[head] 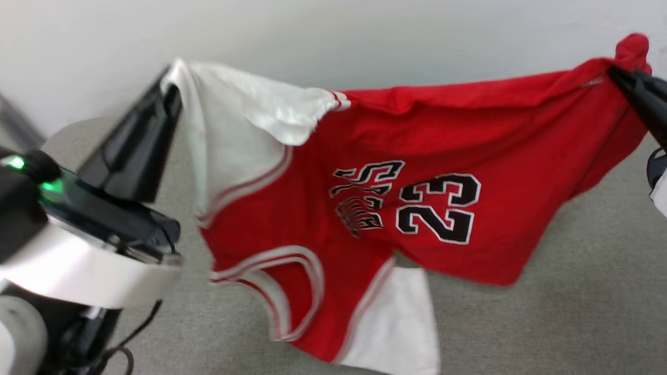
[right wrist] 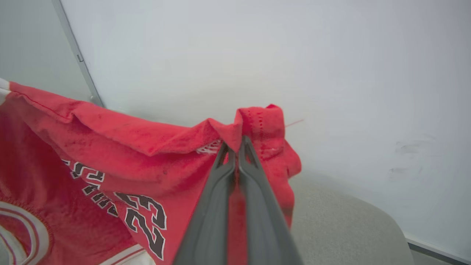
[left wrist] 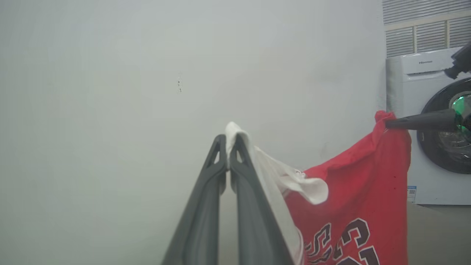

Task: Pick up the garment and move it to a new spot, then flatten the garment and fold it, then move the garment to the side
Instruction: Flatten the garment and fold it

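Observation:
The garment (head: 417,140), a red jersey with white sleeves and a black "23", hangs in the air stretched between my two grippers above a grey surface. My left gripper (head: 169,91) is shut on a white sleeve at the upper left; the left wrist view has white cloth pinched at the left gripper's tips (left wrist: 230,141). My right gripper (head: 617,75) is shut on a bunched red edge at the upper right, and the right wrist view has that fold of the garment (right wrist: 110,140) clamped at the right gripper's tips (right wrist: 235,145). The lower sleeve and collar dangle free.
A grey cushioned surface (head: 573,312) lies below the shirt, with a pale wall (head: 365,31) close behind. A white washing machine (left wrist: 434,129) stands to the side in the left wrist view. My left arm's pale forearm (head: 78,260) takes up the lower left.

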{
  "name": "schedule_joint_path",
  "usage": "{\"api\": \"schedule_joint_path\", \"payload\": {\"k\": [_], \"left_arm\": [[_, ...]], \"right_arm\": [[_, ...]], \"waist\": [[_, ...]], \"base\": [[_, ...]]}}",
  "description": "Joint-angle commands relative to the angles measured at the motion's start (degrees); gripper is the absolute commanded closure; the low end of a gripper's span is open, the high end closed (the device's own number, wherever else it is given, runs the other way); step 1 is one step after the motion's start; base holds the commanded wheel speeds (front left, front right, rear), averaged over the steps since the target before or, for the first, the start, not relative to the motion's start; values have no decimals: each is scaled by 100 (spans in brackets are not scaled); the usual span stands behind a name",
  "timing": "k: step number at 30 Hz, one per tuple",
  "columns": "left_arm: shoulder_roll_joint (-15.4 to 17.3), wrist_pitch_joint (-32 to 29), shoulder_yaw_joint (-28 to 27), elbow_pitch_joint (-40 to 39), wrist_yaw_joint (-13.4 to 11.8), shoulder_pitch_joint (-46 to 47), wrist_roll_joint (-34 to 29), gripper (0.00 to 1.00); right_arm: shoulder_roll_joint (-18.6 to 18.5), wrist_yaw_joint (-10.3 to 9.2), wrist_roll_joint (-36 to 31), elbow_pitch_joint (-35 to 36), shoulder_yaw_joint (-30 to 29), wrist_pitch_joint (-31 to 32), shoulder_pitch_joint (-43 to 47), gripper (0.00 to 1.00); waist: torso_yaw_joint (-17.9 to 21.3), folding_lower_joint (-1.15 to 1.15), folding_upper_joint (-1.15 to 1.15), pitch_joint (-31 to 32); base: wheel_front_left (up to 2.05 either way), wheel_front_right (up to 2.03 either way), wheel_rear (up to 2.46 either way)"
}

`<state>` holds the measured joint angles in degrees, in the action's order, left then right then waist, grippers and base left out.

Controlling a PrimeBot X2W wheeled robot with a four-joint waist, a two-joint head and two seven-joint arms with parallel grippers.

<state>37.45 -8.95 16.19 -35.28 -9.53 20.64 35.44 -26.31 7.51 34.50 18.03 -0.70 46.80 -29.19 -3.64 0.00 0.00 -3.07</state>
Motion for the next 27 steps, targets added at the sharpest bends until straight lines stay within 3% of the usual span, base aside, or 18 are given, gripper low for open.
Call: {"api": "schedule_joint_path", "payload": {"k": [1, 12, 20, 23, 27], "left_arm": [[7, -30, -79, -36, -35, 203, -29, 100], [164, -254, -713, 97, -38, 1806, 121, 100], [360, -375, -882, 530, 208, 2929, 209, 100], [512, -310, -855, 751, 378, 3449, -7, 100], [476, -357, -654, 999, 548, 4195, -144, 100]], "right_arm": [[54, -4, -33, 97, -10, -59, -83, 100], [341, -4, -91, 534, -26, -473, -633, 100], [348, -4, -283, 484, -97, -701, -1226, 100], [264, -4, -391, 338, -77, -800, -1547, 100], [262, -4, -543, 40, -109, -932, -2198, 100]], "waist": [[133, 0, 0, 17], [505, 0, 0, -255], [618, 0, 0, -892], [635, 0, 0, -1209], [631, 0, 0, -1738]], "base": [[0, 0, 0], [0, 0, 0], [0, 0, 0], [0, 0, 0], [0, 0, 0]]}}
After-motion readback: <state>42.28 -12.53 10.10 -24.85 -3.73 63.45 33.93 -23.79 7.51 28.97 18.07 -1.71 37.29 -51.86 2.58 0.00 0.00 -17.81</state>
